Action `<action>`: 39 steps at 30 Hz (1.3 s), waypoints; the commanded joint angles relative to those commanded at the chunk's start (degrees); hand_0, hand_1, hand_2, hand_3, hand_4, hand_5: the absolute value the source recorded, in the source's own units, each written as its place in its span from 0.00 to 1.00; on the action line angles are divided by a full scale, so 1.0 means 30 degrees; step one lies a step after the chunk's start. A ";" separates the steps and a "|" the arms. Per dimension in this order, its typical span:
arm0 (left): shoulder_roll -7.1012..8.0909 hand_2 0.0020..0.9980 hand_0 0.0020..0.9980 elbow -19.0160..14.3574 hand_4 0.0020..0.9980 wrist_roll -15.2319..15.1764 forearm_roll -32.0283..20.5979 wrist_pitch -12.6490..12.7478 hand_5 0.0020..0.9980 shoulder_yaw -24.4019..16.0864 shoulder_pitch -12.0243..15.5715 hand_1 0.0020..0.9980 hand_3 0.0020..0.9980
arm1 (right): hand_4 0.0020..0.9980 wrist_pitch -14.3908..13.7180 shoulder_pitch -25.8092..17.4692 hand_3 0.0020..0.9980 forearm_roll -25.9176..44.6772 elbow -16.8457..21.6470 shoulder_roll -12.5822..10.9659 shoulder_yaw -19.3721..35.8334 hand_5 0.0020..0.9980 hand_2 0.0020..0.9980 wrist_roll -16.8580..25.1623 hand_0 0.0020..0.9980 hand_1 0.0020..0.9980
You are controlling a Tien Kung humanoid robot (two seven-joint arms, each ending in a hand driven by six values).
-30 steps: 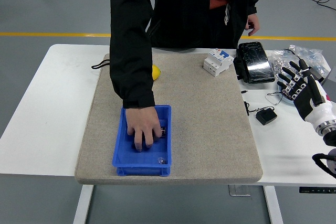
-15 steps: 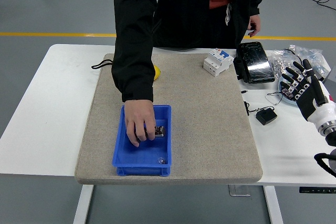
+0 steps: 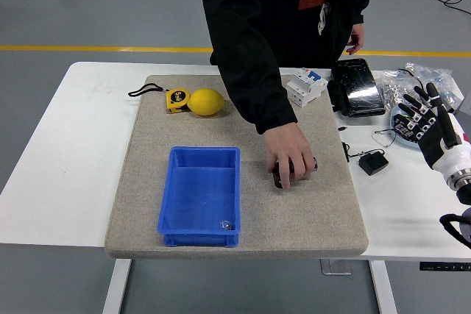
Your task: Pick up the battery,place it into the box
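Observation:
A blue box (image 3: pixel 199 195) sits on the grey mat (image 3: pixel 243 108) near its front edge. A person's hand (image 3: pixel 288 156) rests on the mat to the right of the box, covering a small dark battery (image 3: pixel 312 163) of which only an end shows. My right hand (image 3: pixel 425 114) hovers over the white table at the far right, fingers spread, holding nothing. It is well apart from the battery and the box. My left arm is out of view.
A yellow lemon (image 3: pixel 207 101) and a yellow tape measure (image 3: pixel 175 98) lie at the mat's back left. A white circuit breaker (image 3: pixel 305 87), a black device (image 3: pixel 356 87), a black adapter (image 3: pixel 373 162) and plastic bags (image 3: pixel 423 82) stand at the right. A small clear object (image 3: pixel 226 223) lies in the box.
The person's hand took the battery out of the blue box and moved it right onto the mat. The lemon and tape measure are now uncovered. My right hand barely shifted.

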 joint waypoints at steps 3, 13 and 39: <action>0.0006 0.76 0.77 0.0000 0.71 -0.0014 -0.0044 -0.0007 0.63 0.0043 -0.0021 0.73 0.65 | 1.00 -0.0190 0.0011 0.88 -0.0648 -0.0004 -0.0050 -0.0027 0.75 0.84 0.0030 0.87 0.83; -0.0002 0.76 0.77 0.0000 0.71 -0.0045 -0.0183 -0.0021 0.64 0.0194 -0.0115 0.73 0.65 | 1.00 -0.0399 0.0042 0.88 -0.1914 -0.0071 -0.0033 -0.0235 0.74 0.83 0.0054 0.87 0.83; 0.0033 0.76 0.77 0.0000 0.71 0.0153 0.0155 -0.0020 0.64 0.0052 0.0183 0.73 0.64 | 1.00 -0.0628 -0.0284 0.87 -0.2279 -0.0336 0.0114 -0.0784 0.71 0.83 -0.0003 0.86 0.82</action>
